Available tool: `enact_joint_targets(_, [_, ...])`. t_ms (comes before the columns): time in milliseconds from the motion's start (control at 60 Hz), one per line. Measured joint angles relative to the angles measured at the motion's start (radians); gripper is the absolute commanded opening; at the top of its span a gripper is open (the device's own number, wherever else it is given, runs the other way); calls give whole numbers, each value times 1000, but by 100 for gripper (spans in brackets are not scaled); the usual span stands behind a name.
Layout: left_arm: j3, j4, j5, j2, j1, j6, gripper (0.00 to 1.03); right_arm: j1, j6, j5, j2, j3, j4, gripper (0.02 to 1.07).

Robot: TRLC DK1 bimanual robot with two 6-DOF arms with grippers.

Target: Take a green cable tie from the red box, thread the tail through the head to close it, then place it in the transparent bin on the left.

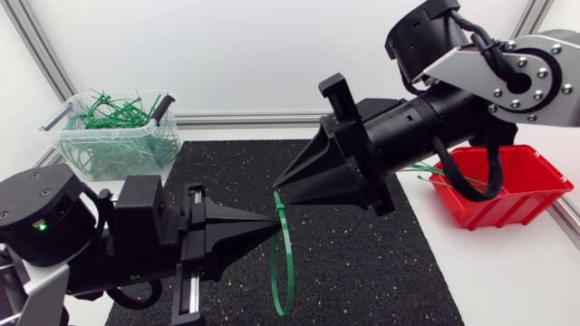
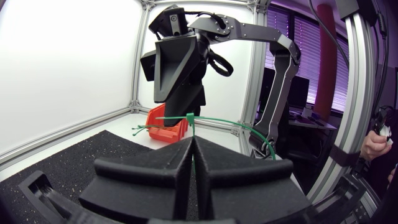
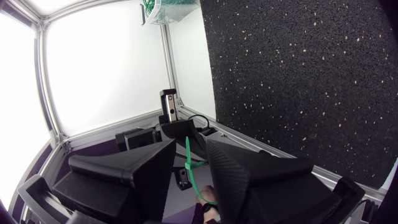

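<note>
Head view alone shows the green cable tie [image 1: 291,258] looped at 6 o'clock, the left gripper [image 1: 275,228] clamped on it; right wrist view reveals the right gripper [image 3: 191,145] with fingers apart around it.

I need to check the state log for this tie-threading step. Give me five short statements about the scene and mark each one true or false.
1. The left gripper is shut on a green cable tie. True.
2. The red box stands on the table's left side. False: it stands at the right, beside the black mat.
3. The transparent bin is empty. False: it holds many green ties.
4. The right gripper is over the black mat, close to the left gripper. True.
5. The green cable tie curves in a loop. True.
</note>
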Motion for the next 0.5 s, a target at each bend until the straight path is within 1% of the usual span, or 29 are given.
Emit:
enact_joint_targets(150, [0,0,0,4,2,0,4,35,0,0,0,1,-8,42])
enact_joint_targets(167, [0,2,0,6,2,0,4,39,0,0,0,1,-9,41])
enact_joint_targets(233, [0,2,0,14,2,0,4,46,0,0,0,1,-11,29])
enact_joint_targets(250, [0,2,0,15,2,0,4,47,0,0,0,1,-11,28])
enact_joint_targets(450, [0,5,0,16,9,-1,4,47,0,5,0,1,-10,25])
enact_joint_targets(467, [0,7,0,16,9,-1,4,47,0,4,0,1,-10,20])
enact_joint_targets(500, [0,7,0,16,9,-1,4,46,0,8,0,1,-9,16])
